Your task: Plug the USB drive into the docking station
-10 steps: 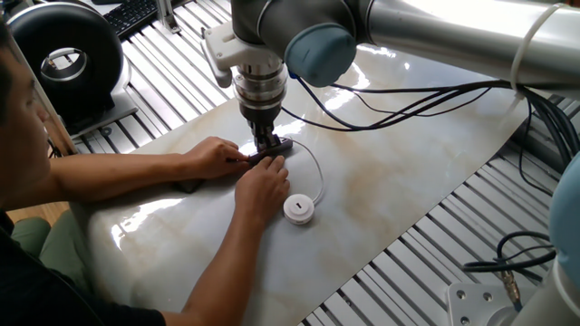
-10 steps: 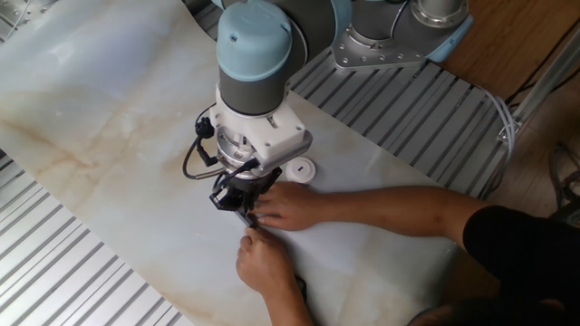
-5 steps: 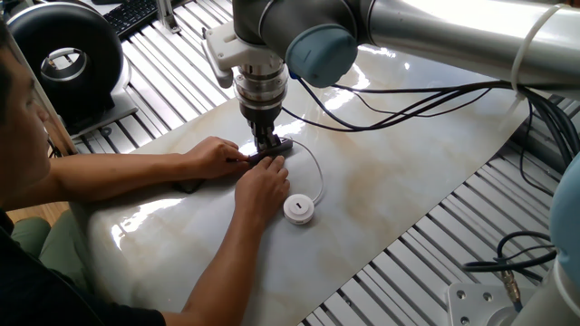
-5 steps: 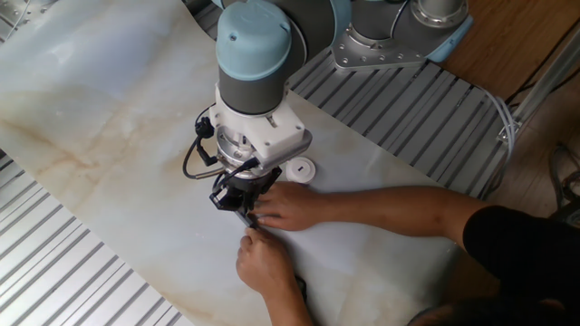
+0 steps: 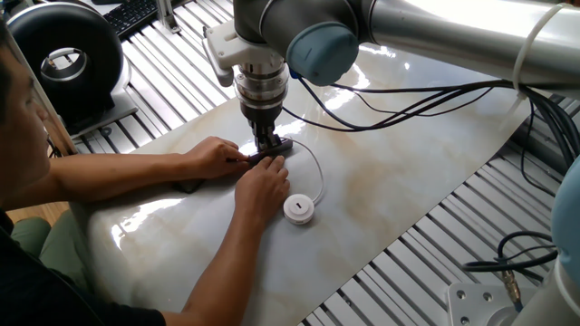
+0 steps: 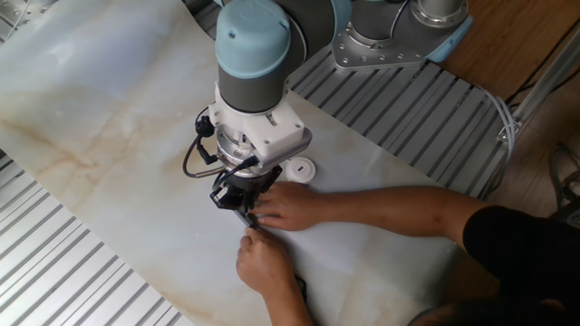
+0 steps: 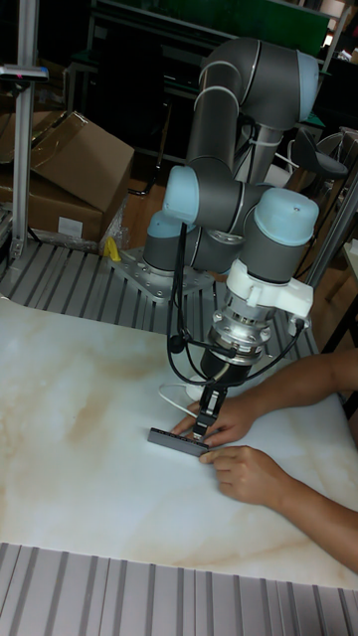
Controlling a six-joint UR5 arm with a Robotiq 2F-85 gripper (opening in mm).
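Arm is folded over the bench (image 5: 426, 181) with the wrist pointing straight down; gripper (image 7: 204, 425) tips sit right at the docking station (image 7: 177, 439), a slim dark-grey bar standing on its long edge on the marbled, glossy bench top, and I cannot tell whether the fingers are clamped on anything. Two human hands (image 5: 261, 186) crowd the same spot, one steadying the bar, the other just beside the gripper tips. A small white round puck with a slot mark lies near the gripper on the bench, its thin white cable (image 5: 317, 172) looping back toward the bar.
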